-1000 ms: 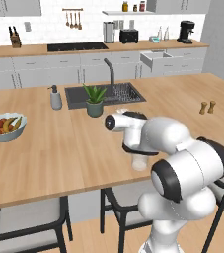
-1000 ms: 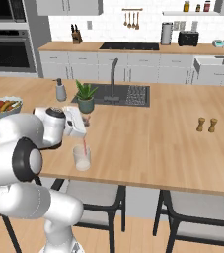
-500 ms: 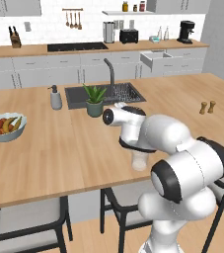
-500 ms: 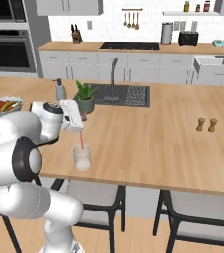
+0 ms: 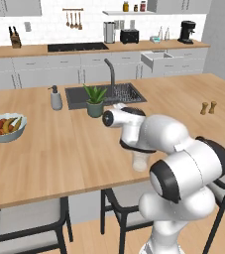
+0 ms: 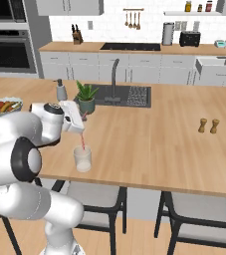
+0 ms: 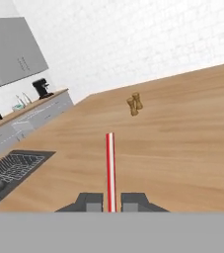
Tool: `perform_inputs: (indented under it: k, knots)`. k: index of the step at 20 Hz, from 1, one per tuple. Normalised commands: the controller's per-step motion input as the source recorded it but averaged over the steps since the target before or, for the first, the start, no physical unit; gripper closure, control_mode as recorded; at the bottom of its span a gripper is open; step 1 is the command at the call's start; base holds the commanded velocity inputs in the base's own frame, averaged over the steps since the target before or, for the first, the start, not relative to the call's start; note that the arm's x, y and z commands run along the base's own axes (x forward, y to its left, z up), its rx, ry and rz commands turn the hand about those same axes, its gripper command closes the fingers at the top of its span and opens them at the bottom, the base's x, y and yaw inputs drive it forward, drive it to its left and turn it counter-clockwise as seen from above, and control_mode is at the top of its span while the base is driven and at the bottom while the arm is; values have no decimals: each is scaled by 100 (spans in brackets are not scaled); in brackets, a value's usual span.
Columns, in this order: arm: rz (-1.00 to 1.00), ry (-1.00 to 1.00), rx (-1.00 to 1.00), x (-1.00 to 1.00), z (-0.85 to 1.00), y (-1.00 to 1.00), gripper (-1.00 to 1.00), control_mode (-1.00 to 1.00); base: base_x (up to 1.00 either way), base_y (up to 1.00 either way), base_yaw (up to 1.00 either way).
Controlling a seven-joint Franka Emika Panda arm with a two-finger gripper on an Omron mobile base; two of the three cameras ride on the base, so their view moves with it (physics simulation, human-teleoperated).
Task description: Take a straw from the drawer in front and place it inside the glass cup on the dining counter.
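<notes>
The tool (image 7: 111, 201) is clamped on the straw (image 7: 110, 170), which runs straight out from between its two dark fingertips (image 7: 90, 201) in the hand view. In the right base view the straw's lower end dips into the glass cup (image 6: 82, 159), which stands upright near the front edge of the tabletop (image 6: 159, 144); the lower part of the glass looks milky white. The drawer (image 5: 156, 59) stands pulled out of the far cabinet row; what it holds cannot be made out. At the tabletop's left end a bowl (image 5: 5, 129) holds mixed fruit. A potted plant (image 5: 95, 99) stands at the front rim of the dark sink (image 5: 121, 94), with a grey soap dispenser (image 5: 56, 97) to its left.
</notes>
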Motion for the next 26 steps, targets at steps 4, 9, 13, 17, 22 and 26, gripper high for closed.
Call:
perform_inputs:
  k: [4,9,13,17,22,26]
  knots:
    - [-12,-37,16,-13,-100,10,100,-100,0,0,0]
    - [-12,-27,24,-3,-100,4,100,-100,0,0,0]
    - [-11,-29,24,3,-100,13,100,-100,0,0,0]
    - [-11,-29,17,-3,-100,21,100,-100,0,0,0]
    - [-10,-30,14,-36,-100,17,100,-100,0,0,0]
    - [-10,-30,13,-60,-100,8,100,-100,0,0,0]
